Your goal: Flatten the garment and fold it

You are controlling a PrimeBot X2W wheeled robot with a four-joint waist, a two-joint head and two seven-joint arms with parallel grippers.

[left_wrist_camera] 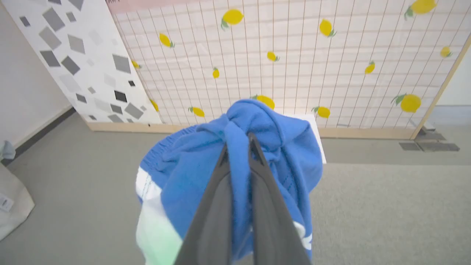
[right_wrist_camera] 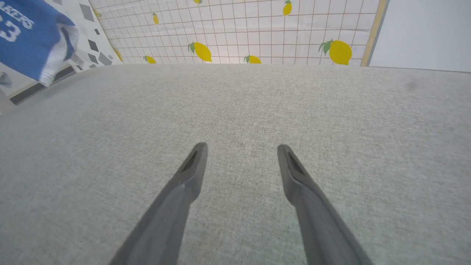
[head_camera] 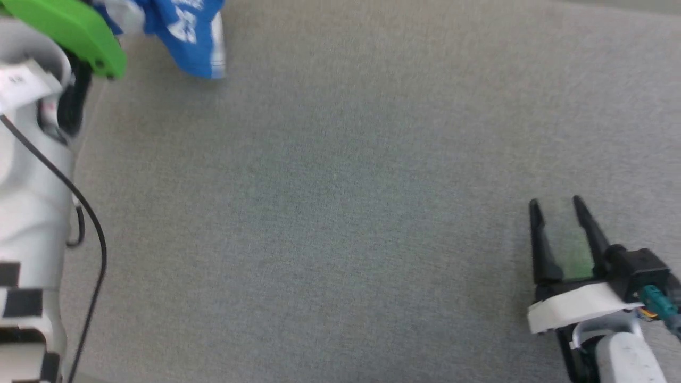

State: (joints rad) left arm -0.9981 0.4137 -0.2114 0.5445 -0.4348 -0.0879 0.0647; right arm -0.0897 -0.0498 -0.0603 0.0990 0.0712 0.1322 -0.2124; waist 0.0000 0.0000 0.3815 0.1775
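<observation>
Left gripper (left_wrist_camera: 238, 141), fingers pinched together on a bunched fold of the garment (left_wrist_camera: 279, 147) — the blue shorts hang from its tips in a crumpled clump, apparently lifted clear, toward the far left of the grey table (head_camera: 340, 213). Right gripper (head_camera: 555, 201), jaws spread wide and holding nothing, hovers over bare surface at my near right, well apart from the cloth. I judge the step in hand to be the pick-up before flattening; next I would need to carry the shorts over the table's middle and give the free gripper a second edge — ideally the waistband — to spread them.
</observation>
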